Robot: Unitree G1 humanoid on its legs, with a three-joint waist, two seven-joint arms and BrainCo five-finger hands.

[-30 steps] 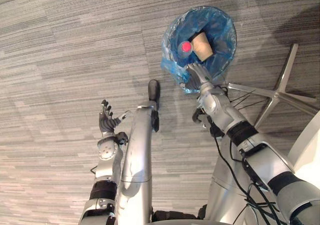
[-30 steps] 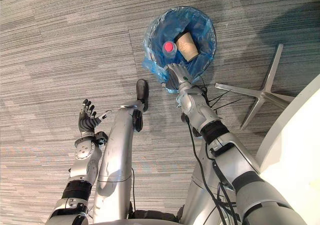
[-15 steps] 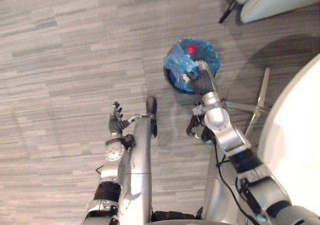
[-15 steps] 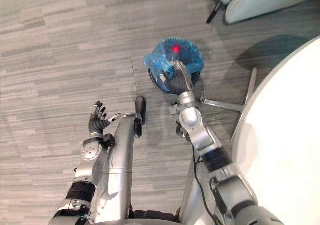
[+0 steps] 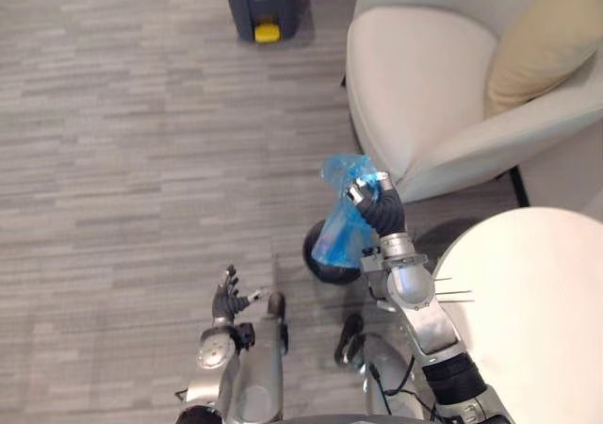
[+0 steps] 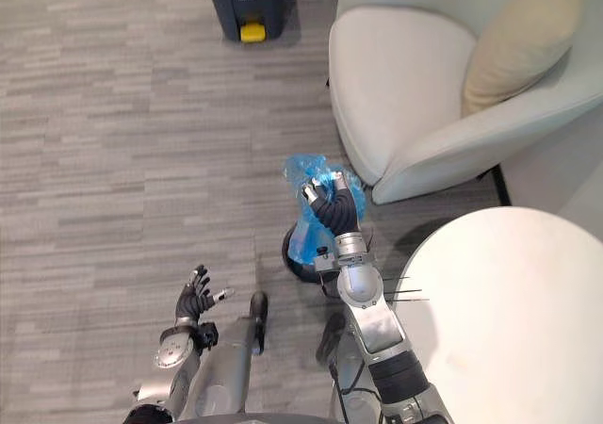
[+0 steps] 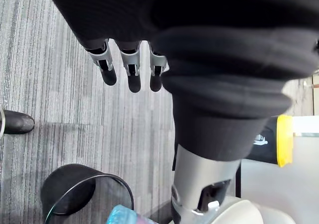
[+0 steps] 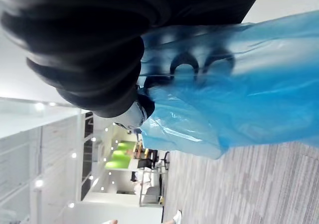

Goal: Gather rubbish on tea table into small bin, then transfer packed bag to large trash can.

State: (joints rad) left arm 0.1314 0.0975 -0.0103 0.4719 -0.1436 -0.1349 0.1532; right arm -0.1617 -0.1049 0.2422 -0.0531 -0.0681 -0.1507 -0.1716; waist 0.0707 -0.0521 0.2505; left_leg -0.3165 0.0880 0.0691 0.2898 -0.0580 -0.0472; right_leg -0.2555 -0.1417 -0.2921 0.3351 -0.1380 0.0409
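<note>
One cream armchair [image 5: 424, 94], grey carpet [image 5: 122, 160]; right robot hand [image 5: 381, 211] clutches blue bag [image 5: 339, 234].

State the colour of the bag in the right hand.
Translucent blue bag, held by the right hand; clearest in right wrist view.

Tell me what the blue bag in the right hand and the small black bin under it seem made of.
The blue bag, gripped by the right hand: thin plastic film, glossy and translucent; it creases, shines, and dark shapes show through. The small round black bin: probably plastic or fine metal mesh, matt; which is unclear.
</note>
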